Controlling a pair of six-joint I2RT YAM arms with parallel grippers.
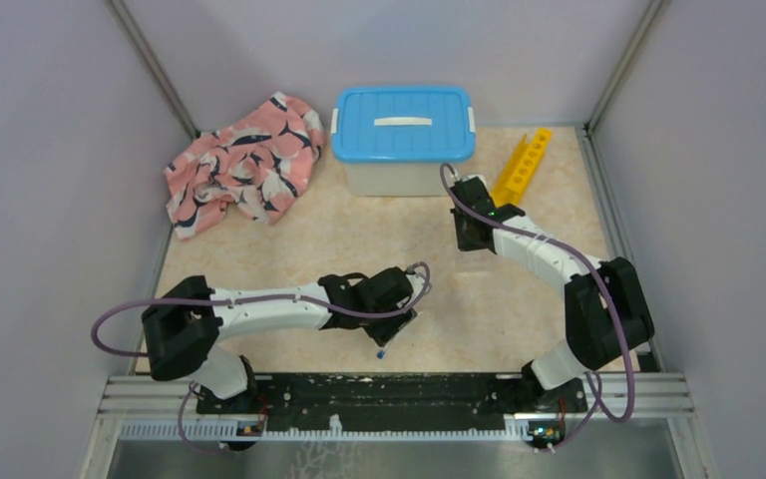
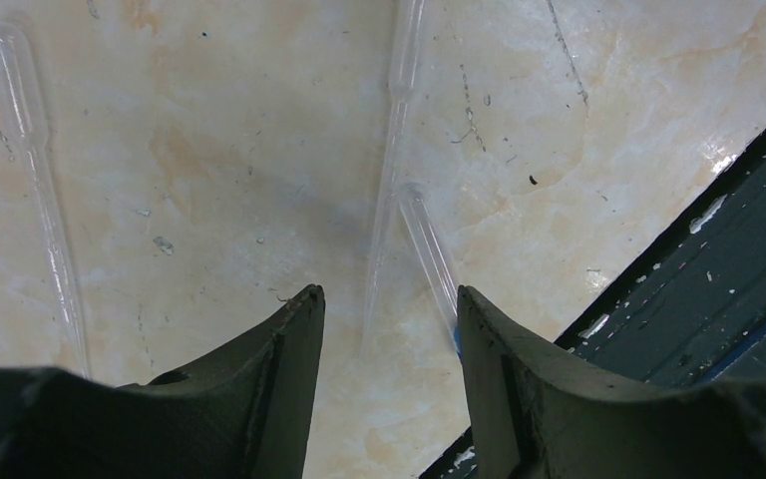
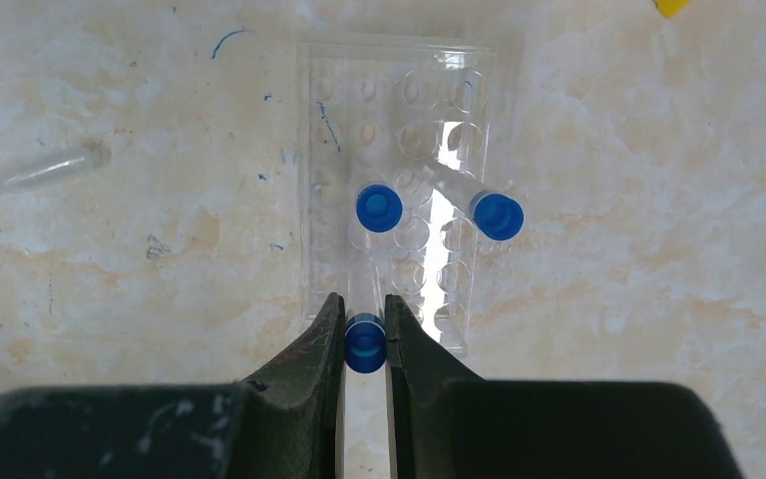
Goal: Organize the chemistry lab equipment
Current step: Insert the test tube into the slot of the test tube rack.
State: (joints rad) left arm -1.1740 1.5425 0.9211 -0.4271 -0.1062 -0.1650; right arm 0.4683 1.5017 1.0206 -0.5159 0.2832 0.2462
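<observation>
My left gripper (image 2: 387, 294) hangs open just above the table, near the front edge (image 1: 402, 315). A thin clear tube (image 2: 427, 249) lies flat between its fingers, close to the right finger, with its blue cap (image 2: 456, 339) peeking out beside that finger and also seen from above (image 1: 383, 351). My right gripper (image 3: 364, 304) is shut on the blue cap of another tube (image 3: 365, 342) over a clear holed rack (image 3: 324, 150). Two blue-capped tubes (image 3: 379, 208) (image 3: 497, 216) stand in that rack, one leaning. The yellow rack (image 1: 522, 165) lies behind the right gripper (image 1: 472, 232).
Clear pipettes lie on the table by the left gripper (image 2: 35, 170) (image 2: 396, 140), and one lies left of the clear rack (image 3: 35, 172). The white bin with a blue lid (image 1: 404, 135) and the pink cloth (image 1: 244, 165) are at the back. The black front rail (image 2: 718, 289) runs close on the left gripper's right.
</observation>
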